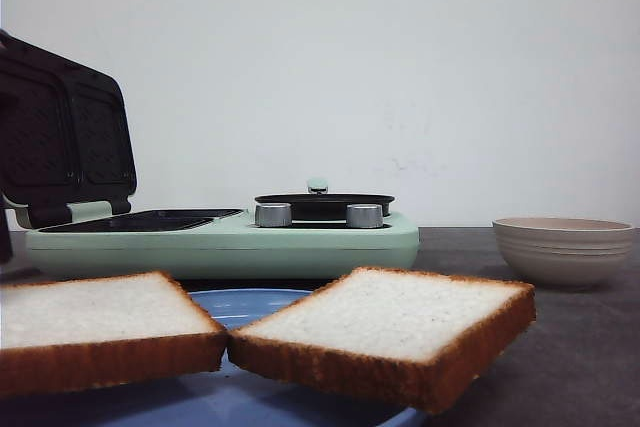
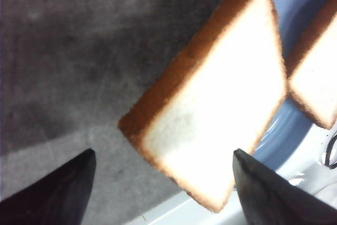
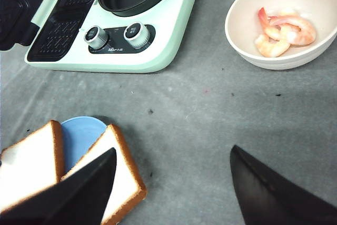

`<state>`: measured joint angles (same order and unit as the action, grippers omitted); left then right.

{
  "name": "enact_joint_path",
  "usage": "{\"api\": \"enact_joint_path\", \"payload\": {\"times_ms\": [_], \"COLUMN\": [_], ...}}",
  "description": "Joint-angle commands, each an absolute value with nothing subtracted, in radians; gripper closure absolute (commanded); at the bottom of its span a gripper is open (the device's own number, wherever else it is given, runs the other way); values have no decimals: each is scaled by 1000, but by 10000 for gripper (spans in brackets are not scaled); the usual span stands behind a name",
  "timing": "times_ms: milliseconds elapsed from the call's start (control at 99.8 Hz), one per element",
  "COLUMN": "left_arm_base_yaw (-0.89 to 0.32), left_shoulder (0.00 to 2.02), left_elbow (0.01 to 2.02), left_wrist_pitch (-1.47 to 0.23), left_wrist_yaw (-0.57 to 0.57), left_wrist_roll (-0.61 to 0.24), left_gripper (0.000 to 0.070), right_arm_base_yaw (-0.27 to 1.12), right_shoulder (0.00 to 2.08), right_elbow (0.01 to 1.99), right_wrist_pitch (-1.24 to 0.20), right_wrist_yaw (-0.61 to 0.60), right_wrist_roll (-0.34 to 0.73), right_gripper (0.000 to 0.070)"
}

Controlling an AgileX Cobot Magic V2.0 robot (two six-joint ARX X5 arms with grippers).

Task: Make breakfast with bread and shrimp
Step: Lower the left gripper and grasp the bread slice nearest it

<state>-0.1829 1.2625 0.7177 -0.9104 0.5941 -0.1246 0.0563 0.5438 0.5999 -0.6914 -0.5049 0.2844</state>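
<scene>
Two slices of white bread lie on a blue plate (image 1: 250,305) close to the front camera: the left slice (image 1: 95,322) and the right slice (image 1: 390,322). Both overhang the plate's rim. In the left wrist view my left gripper (image 2: 163,169) is open above one slice (image 2: 221,109), its corner between the jaws; the other slice (image 2: 318,72) lies beside it. My right gripper (image 3: 171,175) is open over bare table beside the slices (image 3: 118,183). Several pink shrimp (image 3: 281,30) lie in a cream bowl (image 3: 247,40).
A mint-green breakfast maker (image 1: 225,237) stands behind the plate, its sandwich lid (image 1: 65,137) open at the left, a black round pan (image 1: 322,203) and two silver knobs (image 1: 273,214) at the right. The cream bowl (image 1: 563,247) stands at the right. The table is dark grey.
</scene>
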Motion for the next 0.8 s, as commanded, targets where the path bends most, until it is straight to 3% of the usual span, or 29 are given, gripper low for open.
{"api": "enact_joint_path", "payload": {"times_ms": [0,791], "left_arm_base_yaw": [-192,-289], "left_shoulder": [1287,1362], "left_elbow": [732,732], "left_wrist_pitch": [-894,-782], "left_wrist_yaw": [599,614], "left_wrist_roll": [-112,-113], "left_gripper": [249,254], "right_arm_base_yaw": [57,57], "right_shoulder": [547,547], "right_elbow": [615,615], "right_wrist_pitch": [-685,-682], "right_wrist_yaw": [-509,-524], "right_wrist_roll": [272,273], "right_gripper": [273,273]}}
